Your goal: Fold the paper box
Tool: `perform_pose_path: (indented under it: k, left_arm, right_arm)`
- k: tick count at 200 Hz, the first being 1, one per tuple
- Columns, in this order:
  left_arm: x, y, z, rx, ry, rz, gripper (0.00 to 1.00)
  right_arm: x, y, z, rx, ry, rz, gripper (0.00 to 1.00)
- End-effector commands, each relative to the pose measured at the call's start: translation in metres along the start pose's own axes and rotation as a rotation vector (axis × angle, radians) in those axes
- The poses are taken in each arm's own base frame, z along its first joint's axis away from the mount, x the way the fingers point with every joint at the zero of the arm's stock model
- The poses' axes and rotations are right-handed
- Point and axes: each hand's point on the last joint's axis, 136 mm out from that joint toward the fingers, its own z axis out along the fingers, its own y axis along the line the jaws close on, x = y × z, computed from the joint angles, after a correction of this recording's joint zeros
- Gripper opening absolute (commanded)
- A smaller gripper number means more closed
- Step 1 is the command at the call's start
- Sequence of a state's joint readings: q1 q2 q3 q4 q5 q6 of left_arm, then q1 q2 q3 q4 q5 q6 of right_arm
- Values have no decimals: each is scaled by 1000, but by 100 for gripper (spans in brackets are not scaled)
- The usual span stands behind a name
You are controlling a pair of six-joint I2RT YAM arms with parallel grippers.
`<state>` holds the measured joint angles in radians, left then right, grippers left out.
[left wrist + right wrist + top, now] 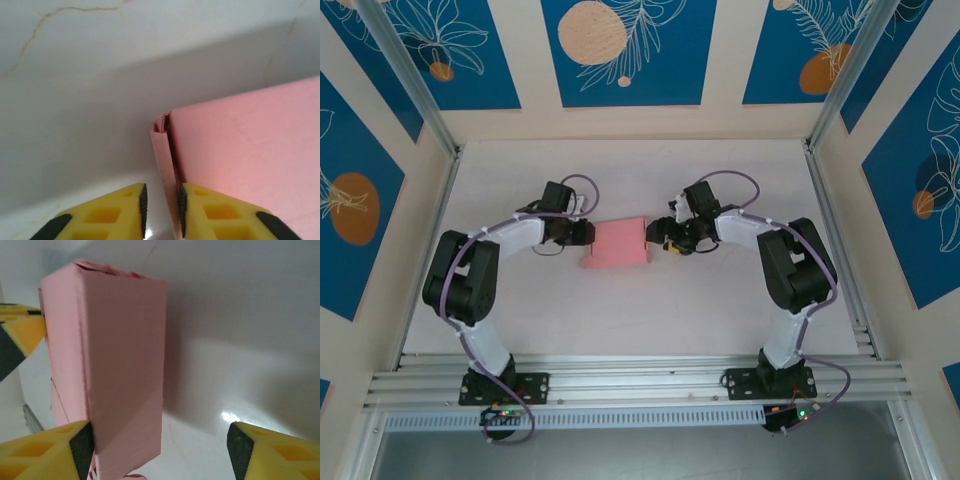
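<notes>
At the near edge, a metal rail (pixel 640 382) carries the bases of both arms. The left arm (pixel 470 275) and right arm (pixel 795 265) bend inward over the pale counter (pixel 640 320). The paper box (pixel 617 242), a pale pink block, lies between them at mid-counter.

The left tool (pixel 162 212) is at the box's left end. Its yellow fingers (pixel 112 215) stand close together astride a thin flap (pixel 165 160) at the box's corner. One pad is against the flap and a sliver of counter shows beside the other, so it is not clamped.

The right tool (pixel 160 450), at the box's right end, is spread wide. One finger touches the box's lower corner and the other is well clear of it.

Beyond them stand walls with blue panels (pixel 620 50).
</notes>
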<state>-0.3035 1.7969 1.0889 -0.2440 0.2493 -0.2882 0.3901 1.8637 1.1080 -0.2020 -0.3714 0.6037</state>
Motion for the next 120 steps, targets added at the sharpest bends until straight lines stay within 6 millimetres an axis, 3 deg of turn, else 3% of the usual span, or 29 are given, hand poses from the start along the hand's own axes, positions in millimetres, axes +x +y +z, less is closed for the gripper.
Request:
perform_pose_path:
  k: [1,36,120]
  left_arm:
    - [19,20,17,19,87,-72,20]
    - [23,21,22,43,110,-83,19]
    - [18,12,19,86,98,-78,20]
  right_arm:
    - [-3,17,6,-124,24,12,72]
    - [-4,32,17,-239,55,22,72]
    - [-11,58,46,-335,88,45,66]
